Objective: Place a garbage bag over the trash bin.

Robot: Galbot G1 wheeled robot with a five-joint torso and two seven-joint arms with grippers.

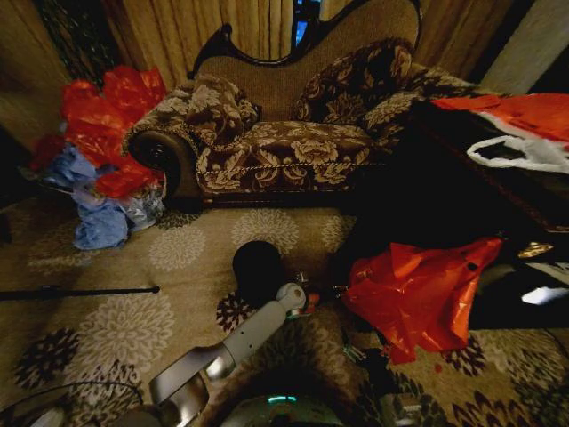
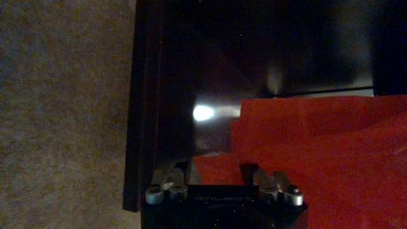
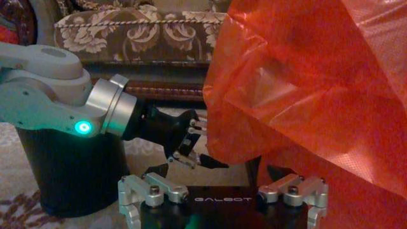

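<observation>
Closing on a low fold of the garbage bag [image 3: 305,95] with the left gripper [image 3: 198,158], black fingers [image 3: 213,163] still apart at the plastic, as seen from the right wrist. Thin, crinkly, glossy red film, hanging in creased folds and half translucent where light passes. Behind the silver-grey left arm (green light ring glowing on one joint), the trash bin [image 3: 70,167]: black, round, smooth-walled, standing on patterned carpet [image 3: 19,205]. Nearest the camera, the right gripper [image 3: 222,188], metal knuckles either side of a black base lettered "GALBOT", bag draped against one side; spread wide open. From the left wrist, the same "GALBOT" lettering, faint, on the left gripper's base; red plastic lying flat between its knuckles, over a dark glossy surface [image 2: 210,57] with one bright reflection, beside coarse carpet. From the head, the bag up off the floor to the robot's right of the bin, near it but apart, with the left arm reaching in just beside the bin's rim; behind, a floral brocade sofa [image 1: 293,147] with a dark carved frame.
</observation>
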